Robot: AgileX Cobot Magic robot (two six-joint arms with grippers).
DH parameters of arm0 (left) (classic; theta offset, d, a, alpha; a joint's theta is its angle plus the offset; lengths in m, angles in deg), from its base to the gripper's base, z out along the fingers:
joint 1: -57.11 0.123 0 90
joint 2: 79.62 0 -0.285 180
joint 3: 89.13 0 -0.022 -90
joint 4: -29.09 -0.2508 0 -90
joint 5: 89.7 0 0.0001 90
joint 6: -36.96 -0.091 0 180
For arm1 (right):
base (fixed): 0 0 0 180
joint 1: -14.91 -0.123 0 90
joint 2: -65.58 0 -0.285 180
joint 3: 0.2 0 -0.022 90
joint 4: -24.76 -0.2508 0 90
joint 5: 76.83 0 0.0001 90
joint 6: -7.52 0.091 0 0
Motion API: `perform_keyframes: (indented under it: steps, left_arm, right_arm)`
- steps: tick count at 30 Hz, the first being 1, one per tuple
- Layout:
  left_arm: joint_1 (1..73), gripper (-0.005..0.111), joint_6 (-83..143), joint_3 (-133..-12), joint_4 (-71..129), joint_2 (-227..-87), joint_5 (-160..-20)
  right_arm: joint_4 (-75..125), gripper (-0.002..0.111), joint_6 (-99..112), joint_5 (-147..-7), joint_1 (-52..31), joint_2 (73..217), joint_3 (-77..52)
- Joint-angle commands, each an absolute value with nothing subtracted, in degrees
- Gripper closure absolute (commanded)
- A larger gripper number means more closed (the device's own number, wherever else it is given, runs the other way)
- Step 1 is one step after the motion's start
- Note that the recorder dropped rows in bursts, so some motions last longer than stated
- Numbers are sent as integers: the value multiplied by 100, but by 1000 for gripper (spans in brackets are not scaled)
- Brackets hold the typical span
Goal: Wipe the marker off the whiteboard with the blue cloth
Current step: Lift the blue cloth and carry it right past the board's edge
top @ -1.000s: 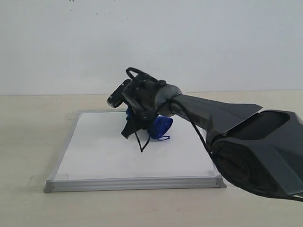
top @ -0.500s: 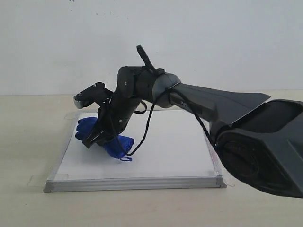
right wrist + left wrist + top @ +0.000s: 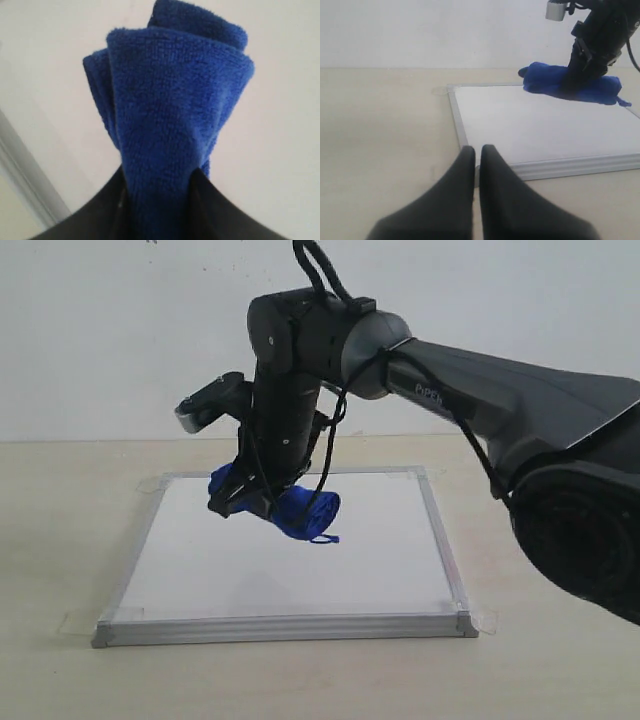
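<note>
The whiteboard [image 3: 330, 560] lies flat on the table, white with a silver frame; its surface shows no red marker in any view. My right gripper [image 3: 250, 502] is shut on the rolled blue cloth [image 3: 300, 510] and holds it lifted a little above the board's far middle; the cloth's loop tag [image 3: 325, 538] dangles. In the right wrist view the blue cloth [image 3: 170, 110] fills the gap between the black fingers [image 3: 220, 205]. My left gripper [image 3: 476, 150] is shut and empty, well above the table beside the whiteboard's [image 3: 545, 130] corner, outside the exterior view.
The beige table [image 3: 60, 540] surrounds the board, with a white wall behind. Clear tape [image 3: 85, 623] sits at the board's corners. The right arm's large dark body [image 3: 560, 490] reaches across the right side of the board.
The right gripper has swept the cloth from the board's far middle to the left, then lifted it up and back toward the middle. The wrist now points more steeply down.
</note>
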State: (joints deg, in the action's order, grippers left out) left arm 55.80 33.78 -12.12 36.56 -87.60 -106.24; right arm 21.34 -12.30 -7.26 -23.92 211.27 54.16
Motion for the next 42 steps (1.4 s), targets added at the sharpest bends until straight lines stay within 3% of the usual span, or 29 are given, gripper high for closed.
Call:
perform_keyframes:
  steps: [1, 6, 10, 12, 15, 26, 34, 42]
  left_arm:
    - [5588, 103, 3347, -1191, 3660, -8741, -10605]
    - [5588, 103, 3347, -1191, 3660, -8741, -10605]
    - [5588, 103, 3347, -1191, 3660, -8741, -10605]
    - [5588, 103, 3347, -1191, 3660, -8741, -10605]
    - [5588, 103, 3347, -1191, 3660, -8741, -10605]
    - [5588, 103, 3347, -1191, 3660, -8741, -10605]
    - [5588, 103, 3347, -1191, 3660, -8741, -10605]
    - [5588, 103, 3347, -1191, 3660, -8741, -10605]
  right_arm:
    - [2591, 109, -903, -687, -2331, 20500, 4941]
    - [2876, 109, -711, -687, -2121, 19345, 2986]
    - [3056, 109, -211, -1663, -1540, 18082, 989]
    - [3467, 109, 634, -2570, -1047, 17466, -84]
    - [3701, 109, 4045, -4375, -28, 16845, -1425]
    - [3405, 109, 3462, -4868, 225, 17421, -1747]
    - [2037, 109, 1667, -5314, 119, 17741, -1724]
    - [2037, 109, 1978, -5010, -98, 17965, -1273]
